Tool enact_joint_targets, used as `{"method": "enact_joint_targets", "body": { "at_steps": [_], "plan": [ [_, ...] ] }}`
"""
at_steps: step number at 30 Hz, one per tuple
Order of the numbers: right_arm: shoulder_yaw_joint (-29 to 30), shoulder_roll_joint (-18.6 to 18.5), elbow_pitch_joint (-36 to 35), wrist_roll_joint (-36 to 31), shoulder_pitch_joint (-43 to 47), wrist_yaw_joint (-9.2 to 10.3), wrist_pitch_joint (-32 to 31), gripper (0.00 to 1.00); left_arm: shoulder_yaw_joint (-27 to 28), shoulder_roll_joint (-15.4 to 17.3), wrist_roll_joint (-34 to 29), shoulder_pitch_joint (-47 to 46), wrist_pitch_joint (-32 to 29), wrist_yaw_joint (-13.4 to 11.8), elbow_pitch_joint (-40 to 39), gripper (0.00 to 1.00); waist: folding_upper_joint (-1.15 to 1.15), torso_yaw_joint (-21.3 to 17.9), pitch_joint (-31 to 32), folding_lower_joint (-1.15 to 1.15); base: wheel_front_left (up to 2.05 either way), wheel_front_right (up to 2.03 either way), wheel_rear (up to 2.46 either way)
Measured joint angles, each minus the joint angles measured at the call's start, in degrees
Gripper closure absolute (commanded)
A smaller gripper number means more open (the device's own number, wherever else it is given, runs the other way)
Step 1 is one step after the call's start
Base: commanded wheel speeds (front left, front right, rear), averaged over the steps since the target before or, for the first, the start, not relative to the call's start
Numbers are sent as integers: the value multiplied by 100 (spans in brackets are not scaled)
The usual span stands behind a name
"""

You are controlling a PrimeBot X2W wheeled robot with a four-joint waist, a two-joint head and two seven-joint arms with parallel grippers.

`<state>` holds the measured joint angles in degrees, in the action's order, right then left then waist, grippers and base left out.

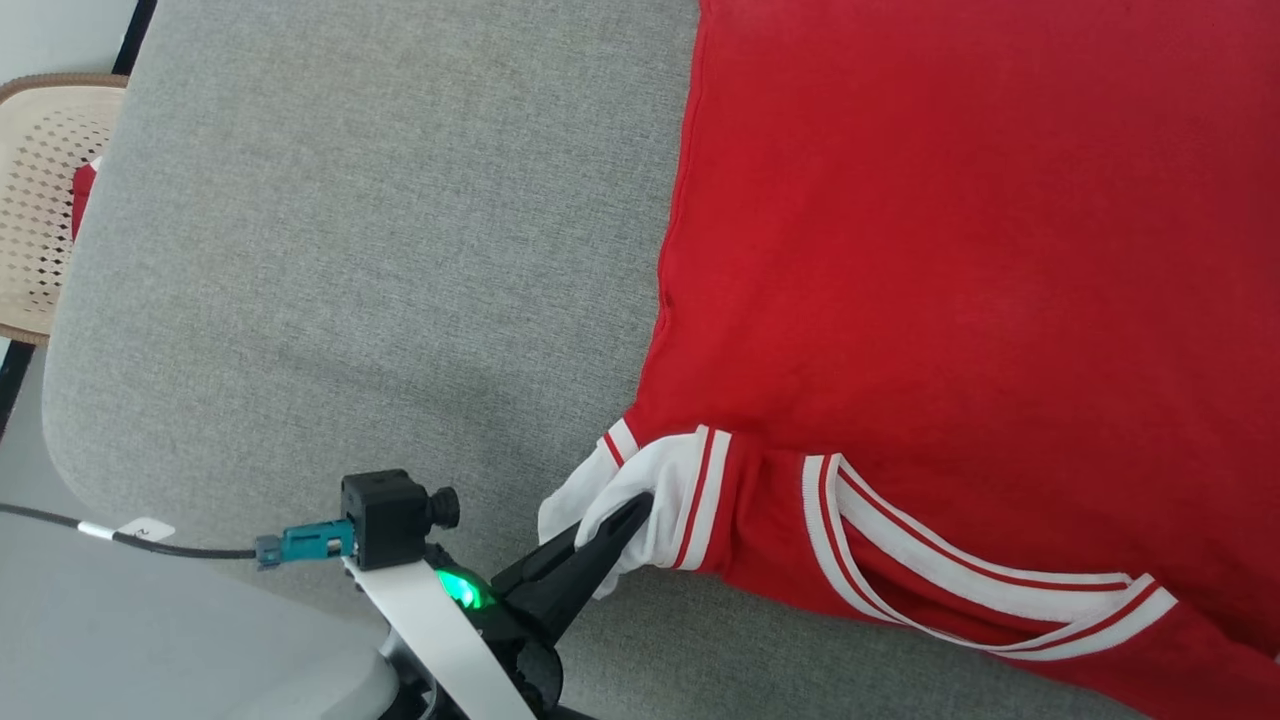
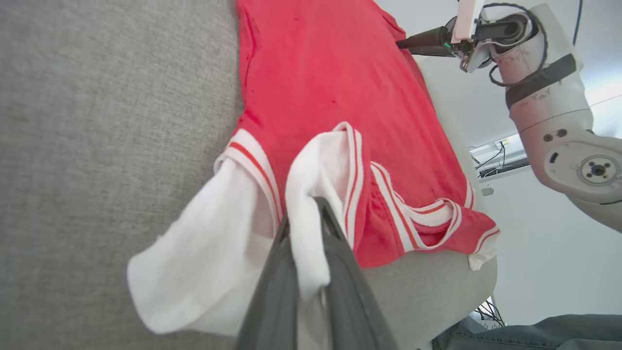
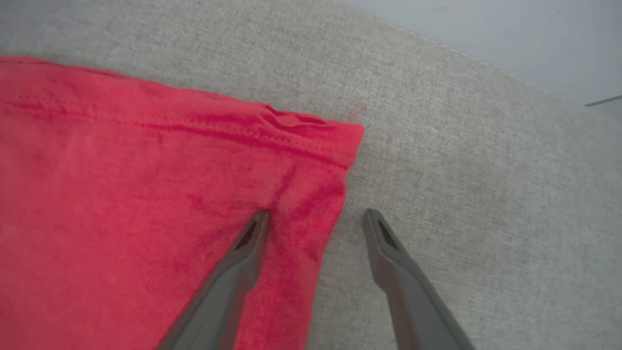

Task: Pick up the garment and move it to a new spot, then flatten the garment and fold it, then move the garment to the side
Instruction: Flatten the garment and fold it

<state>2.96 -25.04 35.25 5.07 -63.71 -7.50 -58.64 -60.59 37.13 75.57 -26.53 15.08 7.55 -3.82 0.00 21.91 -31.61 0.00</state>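
Jersey (image 1: 950,250), red with white striped-trim sleeves, is laid plain side up on a grey fabric-covered worktop (image 1: 350,250). Its striped collar (image 1: 950,570) is nearest the robot, and its long axis runs away from the robot toward the hem. The near-left white sleeve (image 2: 204,272) is crumpled beside the shoulder, and a fold of it is pinched between the pressed-together fingers of the left gripper (image 1: 640,508). That gripper is angled in from the lower left, so the jersey's body lies ahead and to the right of the tips. At the far end the right gripper (image 3: 316,216) is held with its fingers (image 3: 243,262) spread across a hem corner, one over red cloth and the other over bare worktop; whether cloth is touched cannot be told. Flattening is judged to be the step in hand: the sleeve would have to be drawn leftward, away from the body, by the nearer left arm, while the hem is steadied by the right. The worktop is seen to be matte, soft-looking and round-cornered. A cream perforated basket (image 1: 40,200) is seen beyond its left edge, with pale floor around.
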Motion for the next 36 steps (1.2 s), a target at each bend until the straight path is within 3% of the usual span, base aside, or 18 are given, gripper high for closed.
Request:
{"method": "enact_joint_targets", "body": {
  "at_steps": [1,7,12,18,24,29,36],
  "plan": [
    [51,36,18,0,-6,0,5,100,-1,-8,0,-13,0,0,0,100,0,-7,2,0,0,0,0],
    [344,108,71,-11,75,0,506,100,51,8,0,-12,0,0,80,100,0,-82,158,0,0,0,0],
    [178,-13,-105,380,474,0,704,100,292,140,0,254,0,0,164,100,0,-207,485,0,0,0,0],
    [22,-454,-788,1120,1365,0,814,100,499,253,5,552,0,0,231,100,0,-406,864,0,0,0,0],
    [232,-890,-2061,1918,3056,0,821,100,655,388,156,850,0,0,213,100,0,-714,1240,0,0,0,0],
    [651,-722,-3165,2259,4719,0,638,100,766,486,172,1043,0,0,213,100,0,-987,1481,0,0,0,0],
    [975,-49,-4435,2536,6783,0,225,100,868,601,236,1183,-1,0,304,100,0,-1294,1734,0,0,0,0]
  ]
}}
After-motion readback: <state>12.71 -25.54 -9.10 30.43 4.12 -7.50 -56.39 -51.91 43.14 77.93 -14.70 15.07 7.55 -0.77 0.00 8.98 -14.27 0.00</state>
